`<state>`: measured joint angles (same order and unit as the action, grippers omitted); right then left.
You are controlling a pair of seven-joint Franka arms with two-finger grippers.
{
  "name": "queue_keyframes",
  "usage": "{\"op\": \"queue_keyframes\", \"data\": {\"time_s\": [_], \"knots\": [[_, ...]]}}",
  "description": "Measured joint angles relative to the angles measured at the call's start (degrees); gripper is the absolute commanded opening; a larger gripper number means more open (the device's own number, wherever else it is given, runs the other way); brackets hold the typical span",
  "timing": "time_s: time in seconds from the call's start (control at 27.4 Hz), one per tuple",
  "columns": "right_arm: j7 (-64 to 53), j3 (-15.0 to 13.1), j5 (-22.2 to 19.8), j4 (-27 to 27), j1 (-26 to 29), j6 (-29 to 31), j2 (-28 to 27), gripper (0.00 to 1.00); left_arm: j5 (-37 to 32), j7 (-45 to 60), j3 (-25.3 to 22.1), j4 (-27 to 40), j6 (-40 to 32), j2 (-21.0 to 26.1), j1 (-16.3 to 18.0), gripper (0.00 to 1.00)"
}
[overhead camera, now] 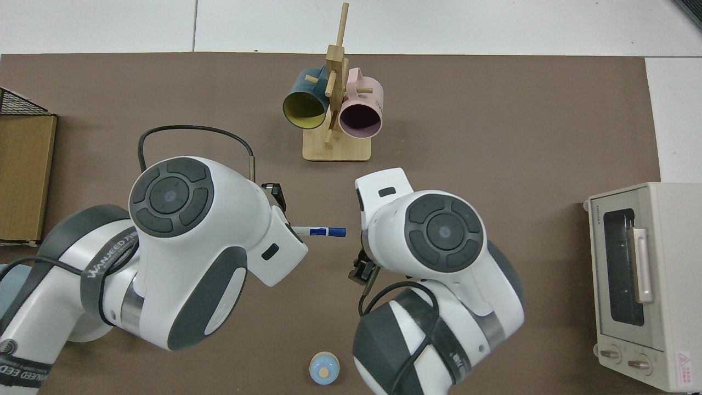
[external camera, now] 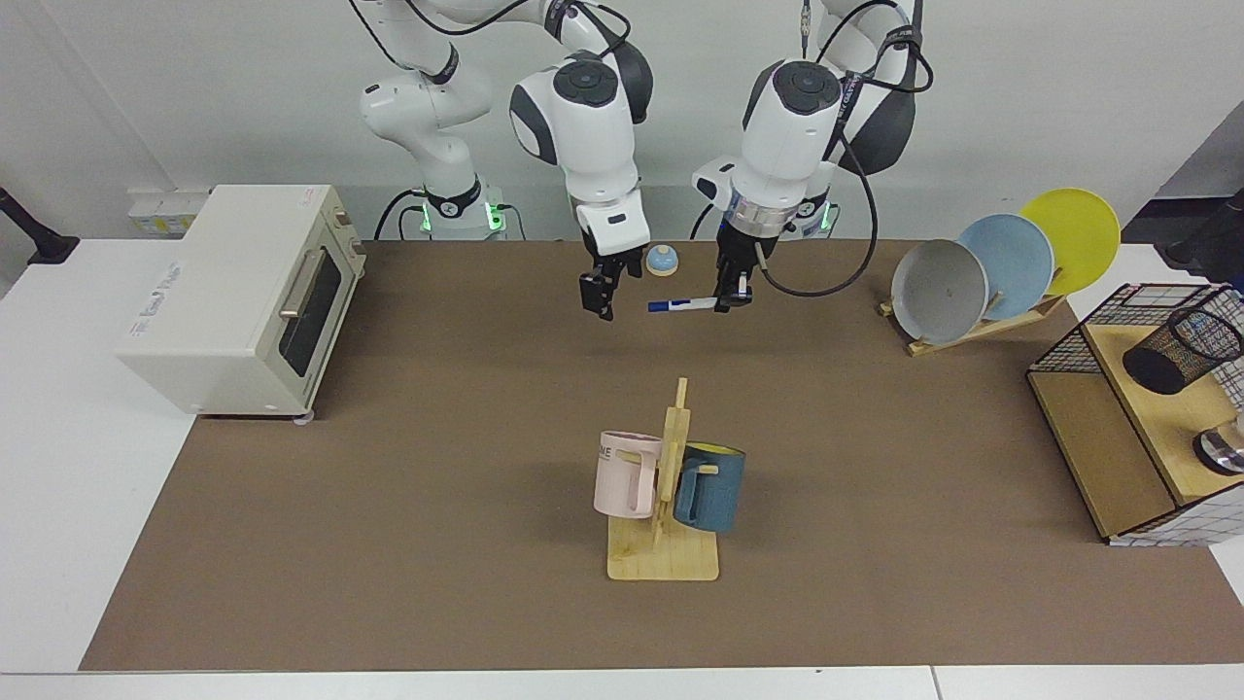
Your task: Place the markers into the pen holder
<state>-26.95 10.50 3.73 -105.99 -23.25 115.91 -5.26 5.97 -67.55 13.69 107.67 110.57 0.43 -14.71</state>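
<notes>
The pen holder [external camera: 1183,349] stands upright on the wire basket's [external camera: 1088,340] wooden shelf, and it looks empty, though the mesh makes that hard to call. The left gripper [external camera: 731,295] pinches 1 end of the marker [external camera: 680,305], held level above the mat. The right gripper [external camera: 598,295] hangs just beside the free capped end, fingers spread, holding nothing.

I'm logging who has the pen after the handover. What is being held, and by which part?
The left gripper holds the marker by its white end; the right gripper holds nothing.
</notes>
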Motion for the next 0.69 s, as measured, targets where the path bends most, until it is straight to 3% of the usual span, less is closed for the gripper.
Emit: {"op": "queue_keyframes", "data": {"time_s": [0.44,0.69], "knots": [[7.84,-0.44,0.00,-0.46,11.40,-2.09,-0.53,1.00,-5.65,5.88,-1.03,0.00,-0.21,0.00,0.53,0.00],[15.01,-0.69,-0.06,-0.13,16.49,-4.57,1.05,1.00,-9.14,6.71,-1.16,0.00,-1.10,0.00,3.12,0.00]]}}
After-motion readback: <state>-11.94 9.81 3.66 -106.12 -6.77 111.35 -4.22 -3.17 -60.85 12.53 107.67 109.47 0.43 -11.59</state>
